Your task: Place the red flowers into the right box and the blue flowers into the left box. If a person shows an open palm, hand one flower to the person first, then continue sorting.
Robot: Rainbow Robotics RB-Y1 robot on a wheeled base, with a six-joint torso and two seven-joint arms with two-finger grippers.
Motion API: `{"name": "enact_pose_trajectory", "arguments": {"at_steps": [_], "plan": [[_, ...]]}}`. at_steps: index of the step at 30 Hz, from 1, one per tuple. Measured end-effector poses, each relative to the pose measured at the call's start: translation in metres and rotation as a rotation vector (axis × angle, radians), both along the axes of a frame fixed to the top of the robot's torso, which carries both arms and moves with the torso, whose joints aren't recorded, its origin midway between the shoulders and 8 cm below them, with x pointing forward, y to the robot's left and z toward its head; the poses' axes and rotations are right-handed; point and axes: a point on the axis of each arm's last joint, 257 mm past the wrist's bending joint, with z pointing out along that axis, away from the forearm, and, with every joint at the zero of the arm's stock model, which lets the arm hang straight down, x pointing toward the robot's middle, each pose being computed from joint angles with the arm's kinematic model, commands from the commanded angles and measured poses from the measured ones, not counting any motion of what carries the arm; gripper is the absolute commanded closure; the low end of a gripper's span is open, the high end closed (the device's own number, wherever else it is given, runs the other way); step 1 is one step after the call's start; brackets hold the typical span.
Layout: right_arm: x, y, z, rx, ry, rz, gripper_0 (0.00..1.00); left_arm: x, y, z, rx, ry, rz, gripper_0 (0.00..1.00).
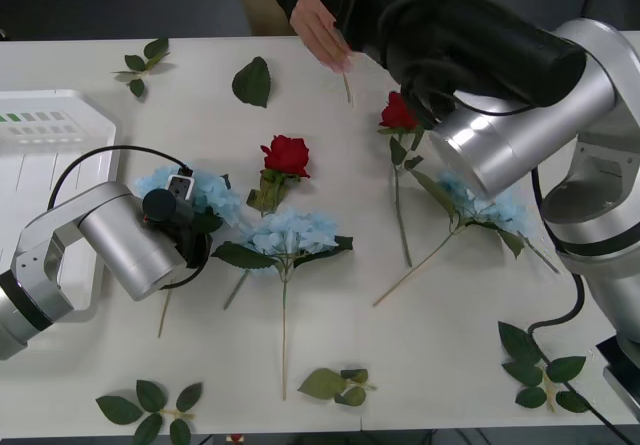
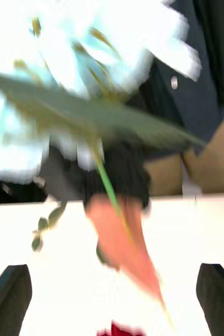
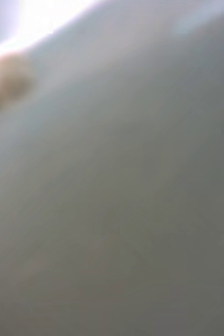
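Blue flowers, the pale sky-blue artificial hydrangea clusters with dark green leaves, lie on my white table: one at the middle with its long stem pointing toward me, one partly under my right arm, and one under my left wrist. In the right wrist view another pale blue cluster hangs blurred over a person's hand, its thin green stem running down across the fingers. In the front view that hand reaches in at the table's far edge, a stem end beside its fingertips.

My right gripper hovers there with its black fingers spread wide at both corners, nothing between them. Two deep-red artificial roses rest on the table, one at centre, one beside my right arm.

My left arm sits low next to the white shallow plastic bin on the left; I cannot tell how its pincer stands.
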Motion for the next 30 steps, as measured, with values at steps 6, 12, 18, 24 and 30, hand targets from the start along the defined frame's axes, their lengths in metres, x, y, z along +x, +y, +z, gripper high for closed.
{"name": "enact_pose_trajectory", "arguments": {"at_steps": [6,12,18,24,30], "plan": [[-0.041,-0.053,-0.023,0.03,0.122,0.047,0.09,0.0,0.0,0.0,0.002,-0.002,-0.001,1.0],[-0.065,-0.138,-0.07,0.078,0.302,0.007,0.09,0.0,0.001,0.0,0.003,-0.003,0.0,1.0],[-0.069,-0.223,-0.132,-0.143,0.476,-0.036,0.09,-0.014,0.012,0.012,0.028,0.059,0.065,1.0],[-0.045,-0.28,-0.201,-0.205,0.595,-0.077,0.09,-0.019,0.007,0.078,-0.076,0.117,0.021,1.0],[-0.011,-0.311,-0.234,-0.268,0.609,-0.145,0.09,-0.017,0.053,0.139,-0.05,0.137,-0.055,1.0]]}}
